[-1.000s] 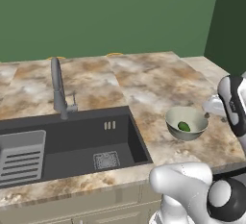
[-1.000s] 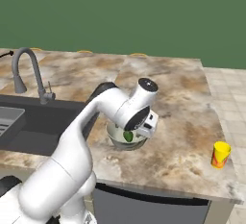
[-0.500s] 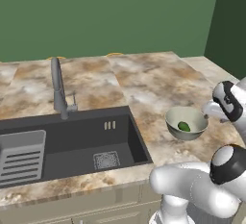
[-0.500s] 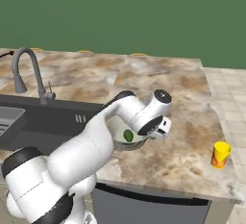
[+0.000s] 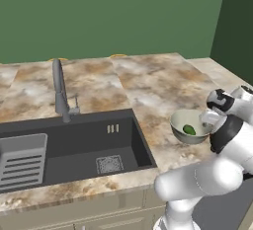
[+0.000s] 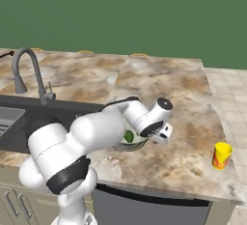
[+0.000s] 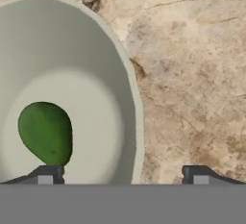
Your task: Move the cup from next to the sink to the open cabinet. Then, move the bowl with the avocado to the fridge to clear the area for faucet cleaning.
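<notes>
The off-white bowl (image 5: pixel 179 121) stands on the counter right of the sink (image 5: pixel 74 150), with the dark green avocado (image 5: pixel 189 129) inside it. My gripper (image 5: pixel 211 118) hangs open at the bowl's right rim. In the hand view the bowl (image 7: pixel 96 64) and avocado (image 7: pixel 45 132) lie close below; one fingertip (image 7: pixel 45 175) is over the bowl's inside, the other over bare counter, so my gripper (image 7: pixel 122 176) straddles the rim. The yellow cup (image 6: pixel 222 155) stands near the counter's right front corner. My arm hides most of the bowl (image 6: pixel 137 146). The open cabinet and the fridge are out of view.
The gooseneck faucet (image 5: pixel 62 91) rises behind the sink, and a slotted rack (image 5: pixel 22 162) lies in the basin's left end. The marbled counter (image 6: pixel 164 84) stretches behind and to the right of the bowl. Floor tiles (image 6: pixel 231 98) begin past the counter's right edge.
My hand has moved down and to the right onto the bowl's right rim, and the elbow has swung low in front. The jaws stayed open. Bowl, avocado and cup have not moved.
</notes>
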Controlling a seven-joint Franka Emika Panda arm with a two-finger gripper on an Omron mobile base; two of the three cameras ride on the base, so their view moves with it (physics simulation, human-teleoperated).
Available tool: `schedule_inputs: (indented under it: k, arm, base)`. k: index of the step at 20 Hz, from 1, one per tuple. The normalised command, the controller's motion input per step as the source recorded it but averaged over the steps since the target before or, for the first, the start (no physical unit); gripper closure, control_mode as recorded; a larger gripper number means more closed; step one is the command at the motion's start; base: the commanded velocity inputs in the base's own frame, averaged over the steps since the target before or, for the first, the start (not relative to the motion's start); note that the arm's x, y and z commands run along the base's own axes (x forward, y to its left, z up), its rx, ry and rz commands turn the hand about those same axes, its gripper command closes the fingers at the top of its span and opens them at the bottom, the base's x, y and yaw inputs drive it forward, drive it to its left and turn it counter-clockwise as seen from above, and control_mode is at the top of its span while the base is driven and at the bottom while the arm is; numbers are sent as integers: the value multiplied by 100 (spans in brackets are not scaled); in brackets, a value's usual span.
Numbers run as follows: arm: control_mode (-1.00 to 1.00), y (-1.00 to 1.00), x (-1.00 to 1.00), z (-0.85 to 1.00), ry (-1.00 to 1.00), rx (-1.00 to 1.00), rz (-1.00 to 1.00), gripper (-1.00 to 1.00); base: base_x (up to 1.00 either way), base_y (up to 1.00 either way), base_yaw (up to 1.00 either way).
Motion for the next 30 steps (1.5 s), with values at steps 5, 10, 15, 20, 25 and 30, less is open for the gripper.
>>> schedule_inputs:
  k: [5, 10, 15, 20, 25, 30]
  arm:
    - [-100, 11, 28, -52, 5, 0, 0, 100]
    - [-100, 0, 6, -3, 0, 0, -1, 100]
    - [-100, 0, -10, 87, -6, 0, -17, 100]
    - [-100, 9, -16, 100, -7, 0, -28, 100]
    - [-100, 44, -7, 94, -1, 0, -45, 100]
    - [-100, 81, -84, 38, -8, 0, -51, 100]
  base:
    - [0, 0, 0]
    - [0, 0, 0]
    - [0, 0, 0]
    - [0, 0, 0]
    - [0, 0, 0]
    - [0, 0, 0]
